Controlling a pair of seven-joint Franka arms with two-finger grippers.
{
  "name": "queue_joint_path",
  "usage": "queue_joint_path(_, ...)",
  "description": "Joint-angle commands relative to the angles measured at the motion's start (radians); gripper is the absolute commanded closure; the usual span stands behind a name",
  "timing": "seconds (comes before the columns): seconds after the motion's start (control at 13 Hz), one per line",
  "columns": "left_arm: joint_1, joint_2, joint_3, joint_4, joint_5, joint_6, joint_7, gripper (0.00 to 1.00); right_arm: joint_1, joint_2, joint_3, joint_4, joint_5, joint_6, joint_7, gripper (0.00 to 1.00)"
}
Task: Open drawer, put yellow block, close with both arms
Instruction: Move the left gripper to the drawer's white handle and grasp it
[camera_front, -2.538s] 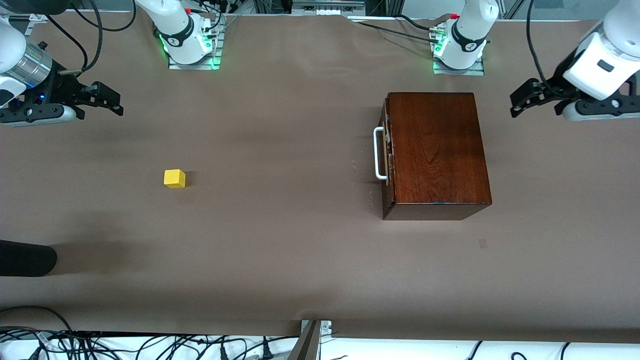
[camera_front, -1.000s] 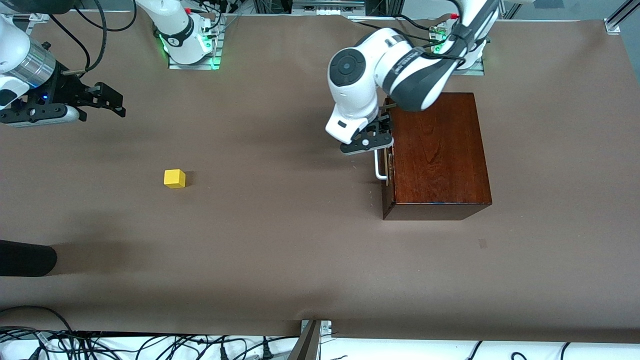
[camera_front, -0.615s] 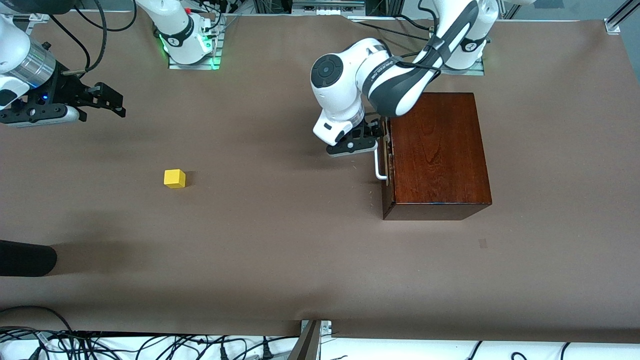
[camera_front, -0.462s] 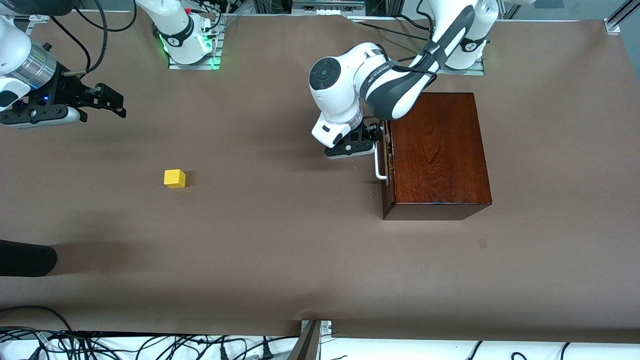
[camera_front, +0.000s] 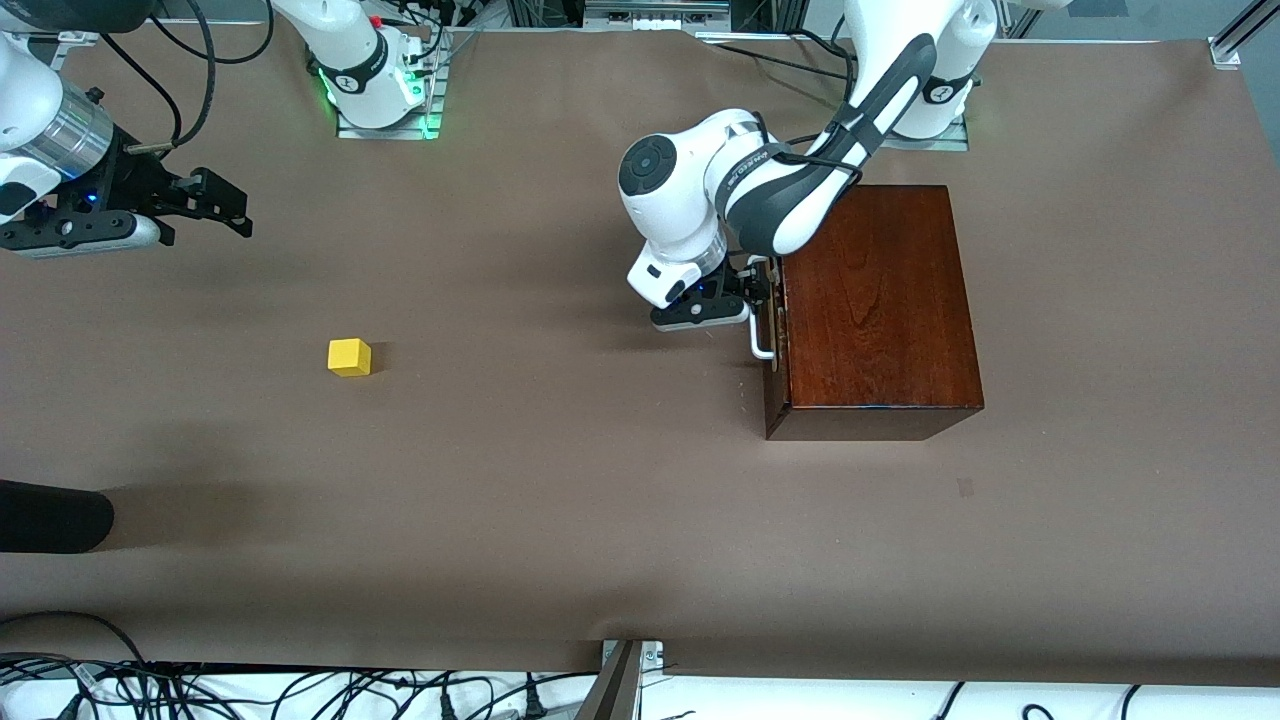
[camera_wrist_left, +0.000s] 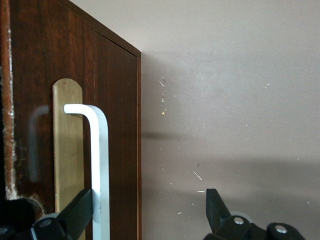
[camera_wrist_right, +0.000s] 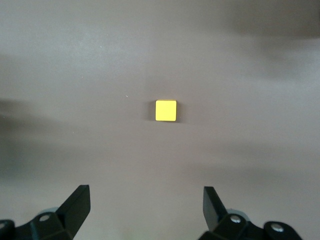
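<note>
Two arms work over the brown table (camera_front: 560, 480), seen first from the front camera. The wooden box (camera_front: 875, 300) sits toward the left arm's end of the table, its drawer (camera_front: 771, 300) shut flush in the box's face that looks toward the right arm's end. The left arm reaches down from its base so that the left gripper (camera_front: 745, 300) is at the white handle (camera_front: 762, 335), in front of the drawer. The yellow block (camera_front: 349, 357) lies on the table well apart from the box, toward the right arm's end and slightly nearer to the front camera than the handle. The right gripper (camera_front: 215, 205) hangs in the air over the table near the right arm's end, well apart from the box; that arm waits.

In the left wrist view, the left gripper (camera_wrist_left: 147, 215) has its fingers spread wide. One finger (camera_wrist_left: 77, 212) touches the handle (camera_wrist_left: 100, 170) beside the brass plate (camera_wrist_left: 67, 150) on the drawer front (camera_wrist_left: 117, 125); the other stands clear over the table.

In the right wrist view, the right gripper (camera_wrist_right: 145, 210) is also spread apart and empty, with the yellow block (camera_wrist_right: 166, 111) lying on the table ahead of it, apart from both fingers.
</note>
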Motion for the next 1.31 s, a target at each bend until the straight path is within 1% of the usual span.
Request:
queue_joint_path(0.0, -0.004, -0.011, 0.008, -0.026, 0.043, 0.019, -0.010, 0.00, -0.005, 0.008, 0.002, -0.003, 0.004, 0.016, -0.011, 0.00)
queue_joint_path(0.23, -0.001, -0.011, 0.009, -0.046, 0.056, 0.035, -0.012, 0.00, -0.005, 0.009, 0.004, -0.003, 0.004, 0.016, -0.011, 0.00)
queue_joint_path(0.54, -0.004, -0.008, 0.008, -0.051, 0.046, 0.044, -0.033, 0.00, -0.005, 0.008, 0.004, -0.001, 0.006, 0.021, -0.011, 0.00)
queue_joint_path(0.77, -0.009, 0.011, 0.005, -0.045, 0.032, 0.102, -0.104, 0.00, -0.005, 0.008, 0.005, -0.001, 0.004, 0.021, -0.011, 0.00)
queue_joint_path(0.92, -0.009, 0.011, 0.006, -0.039, -0.024, 0.131, -0.113, 0.00, -0.005, 0.011, 0.005, -0.001, 0.006, 0.027, -0.011, 0.00)
queue_joint_path(1.23, -0.015, 0.015, 0.005, -0.023, -0.091, 0.162, -0.115, 0.00, -0.005, 0.009, 0.005, -0.001, 0.006, 0.024, -0.011, 0.00)
